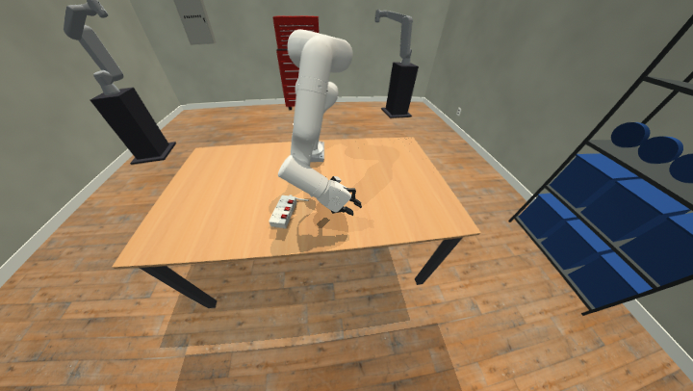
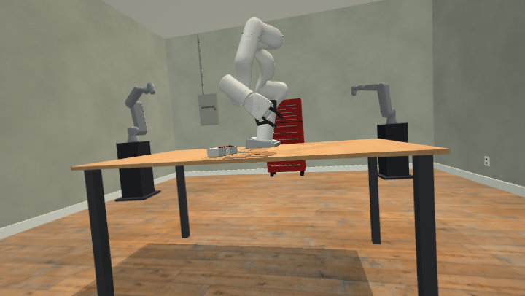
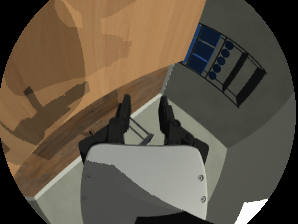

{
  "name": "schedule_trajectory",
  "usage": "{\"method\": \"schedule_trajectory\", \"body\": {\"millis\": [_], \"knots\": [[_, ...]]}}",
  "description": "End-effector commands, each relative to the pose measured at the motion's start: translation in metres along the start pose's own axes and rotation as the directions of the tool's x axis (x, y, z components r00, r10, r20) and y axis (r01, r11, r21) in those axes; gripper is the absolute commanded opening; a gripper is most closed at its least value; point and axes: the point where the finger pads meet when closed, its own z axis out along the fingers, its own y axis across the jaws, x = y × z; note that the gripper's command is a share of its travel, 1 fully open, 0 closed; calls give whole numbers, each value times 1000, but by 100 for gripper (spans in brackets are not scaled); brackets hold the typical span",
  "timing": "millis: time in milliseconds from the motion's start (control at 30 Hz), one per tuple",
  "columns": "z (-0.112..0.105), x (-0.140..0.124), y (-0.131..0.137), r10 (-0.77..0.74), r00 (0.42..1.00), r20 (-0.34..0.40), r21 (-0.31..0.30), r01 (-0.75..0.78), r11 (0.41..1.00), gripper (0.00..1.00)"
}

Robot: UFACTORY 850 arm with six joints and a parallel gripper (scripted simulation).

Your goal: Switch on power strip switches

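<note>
Power strip: the white power strip (image 1: 282,212) lies flat on my counter (image 1: 213,194), right way up, near the middle and toward the front edge.
Switches: three red switches (image 1: 287,208) sit in a row along its top; I cannot read their labels or positions.
Cord: a short grey stub (image 1: 302,199) leaves its far end.
End effector: my end effector (image 1: 353,202) hangs in the air just beside the strip, apart from it, tilted outward.
Fingers: my black fingers stand partway together, with nothing between them.
Arm: my white arm (image 1: 310,96) bends down from its base at the counter's far side.
Room: a blue-binned shelf rack (image 1: 557,179) stands off to one side.
</note>
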Motion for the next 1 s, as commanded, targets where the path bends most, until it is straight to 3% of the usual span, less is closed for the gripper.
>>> {"method": "schedule_trajectory", "body": {"millis": [0,700,867,967], "knots": [[-1,-1,1,-2,1000,1,0,2,1000,0],[-2,0,0,-10,1000,-5,5,10,1000,0],[-9,4,-7,-58,998,-40,34,59,998,0],[-25,14,-21,-156,980,-124,89,168,982,0]]}}
